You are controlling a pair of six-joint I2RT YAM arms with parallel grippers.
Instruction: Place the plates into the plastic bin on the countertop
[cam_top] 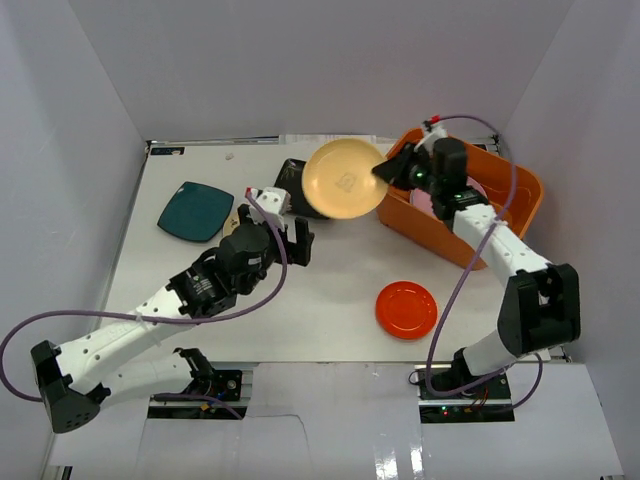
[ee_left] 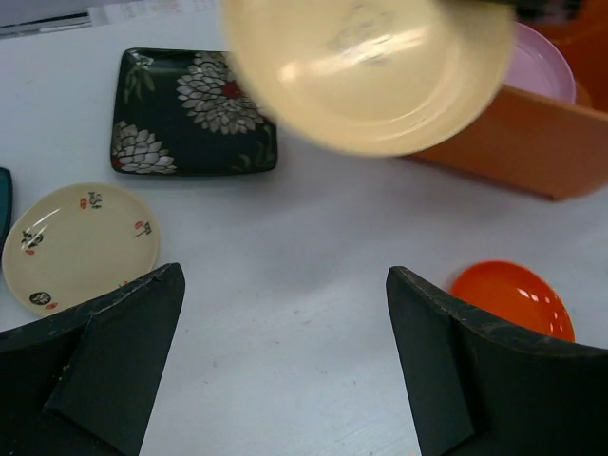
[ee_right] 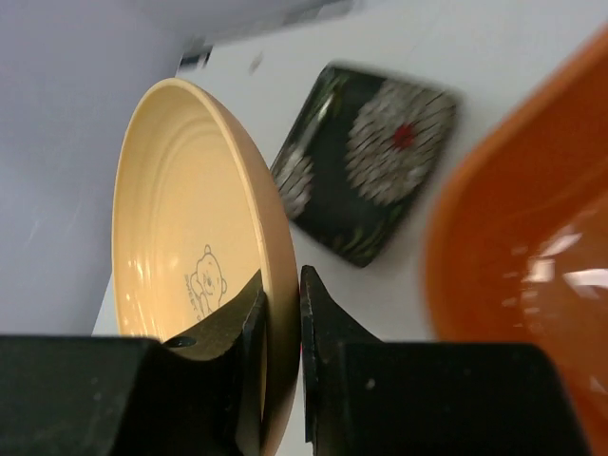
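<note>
My right gripper is shut on the rim of a cream round plate, held in the air just left of the orange plastic bin. The plate fills the left of the right wrist view and shows blurred at the top of the left wrist view. A pink plate lies in the bin. My left gripper is open and empty above the countertop. The black flowered square plate, the patterned beige plate, the red plate and the dark teal square plate lie on the countertop.
White walls close in the countertop on the left, back and right. The bin stands at the back right. Purple cables trail from both arms.
</note>
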